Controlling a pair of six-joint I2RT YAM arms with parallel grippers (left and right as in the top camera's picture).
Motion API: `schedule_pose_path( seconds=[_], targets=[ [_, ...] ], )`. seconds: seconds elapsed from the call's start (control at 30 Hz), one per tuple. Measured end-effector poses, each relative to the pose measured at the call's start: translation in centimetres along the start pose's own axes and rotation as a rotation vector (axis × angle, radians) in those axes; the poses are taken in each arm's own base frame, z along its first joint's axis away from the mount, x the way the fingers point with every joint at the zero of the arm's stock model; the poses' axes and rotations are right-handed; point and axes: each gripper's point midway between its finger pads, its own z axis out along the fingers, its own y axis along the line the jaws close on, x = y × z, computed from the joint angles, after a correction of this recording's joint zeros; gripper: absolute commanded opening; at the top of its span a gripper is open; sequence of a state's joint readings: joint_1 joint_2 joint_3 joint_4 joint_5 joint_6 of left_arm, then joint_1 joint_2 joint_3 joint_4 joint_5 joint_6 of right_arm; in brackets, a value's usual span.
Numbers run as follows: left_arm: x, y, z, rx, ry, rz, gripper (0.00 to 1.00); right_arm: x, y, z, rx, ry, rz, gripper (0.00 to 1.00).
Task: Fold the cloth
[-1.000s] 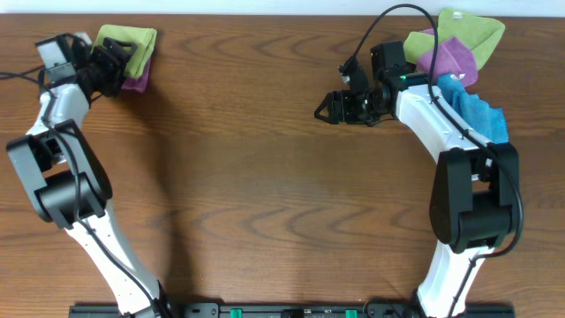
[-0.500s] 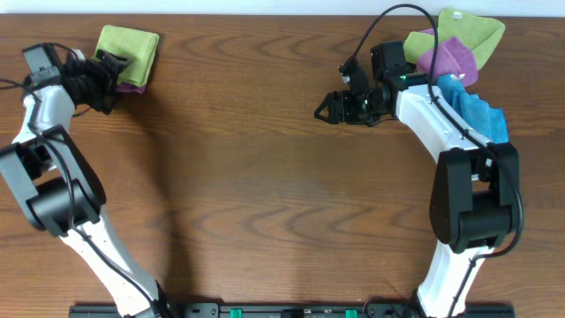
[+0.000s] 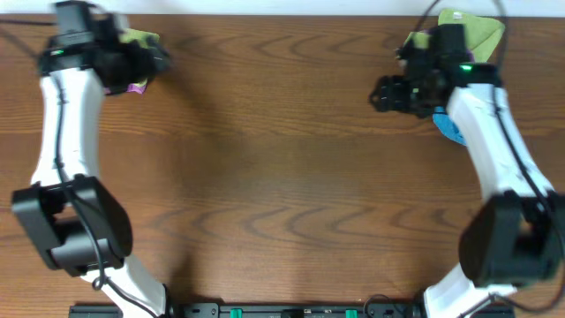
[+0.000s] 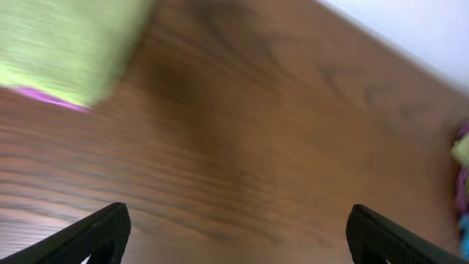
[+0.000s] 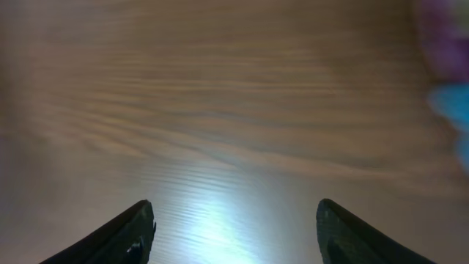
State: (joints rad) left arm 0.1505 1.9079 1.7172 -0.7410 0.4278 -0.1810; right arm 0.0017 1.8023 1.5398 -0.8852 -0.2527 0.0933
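Observation:
The cloth (image 3: 141,39), lime green and folded, lies at the table's far left corner on top of a purple cloth (image 3: 134,87). My left arm covers most of it from above. In the left wrist view the cloth (image 4: 66,44) sits blurred at the upper left with a purple edge (image 4: 51,97) under it. My left gripper (image 3: 155,58) (image 4: 242,238) is open wide over bare wood just right of the cloth and holds nothing. My right gripper (image 3: 381,93) (image 5: 234,235) is open and empty above bare table at the far right.
A pile of loose cloths lies at the far right corner, partly under my right arm: a green one (image 3: 481,31), a purple one and a bright blue one (image 3: 448,131). The right wrist view shows blurred purple (image 5: 443,37) and blue (image 5: 451,110) at its right edge. The table's back edge (image 4: 410,51) is close.
My left arm has swung from the cloth's left side to over it, with its gripper pointing right and opened wider. My right gripper has moved right, toward the pile.

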Motion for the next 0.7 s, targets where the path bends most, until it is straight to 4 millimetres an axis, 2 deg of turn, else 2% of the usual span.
schedule_pose_path(
  seconds=[0.1, 0.27, 0.37, 0.47, 0.57, 0.7],
  targets=[
    [2.0, -4.2, 1.6, 0.011, 0.042, 0.126, 0.95, 0.0, -3.5, -3.4, 0.148, -0.037, 0.040, 0.71],
    [5.5, -9.5, 3.9, 0.042, 0.109, 0.266, 0.95, -0.2, -8.4, -4.7, 0.295, -0.074, 0.101, 0.71],
    [7.7, -11.0, 5.8, 0.050, 0.165, 0.312, 0.95, -0.3, -11.6, -4.2, 0.361, -0.105, 0.140, 0.68],
    [10.1, -11.6, 8.0, 0.044, 0.237, 0.337, 0.95, -0.2, -14.6, -2.8, 0.407, -0.134, 0.178, 0.65],
    [11.5, -11.7, 9.4, 0.033, 0.277, 0.350, 0.95, -0.2, -16.8, -1.2, 0.431, -0.149, 0.202, 0.64],
    [12.1, -11.8, 9.9, 0.030, 0.291, 0.358, 0.95, -1.3, -18.2, 1.3, 0.434, -0.177, 0.204, 0.61]
  ],
)
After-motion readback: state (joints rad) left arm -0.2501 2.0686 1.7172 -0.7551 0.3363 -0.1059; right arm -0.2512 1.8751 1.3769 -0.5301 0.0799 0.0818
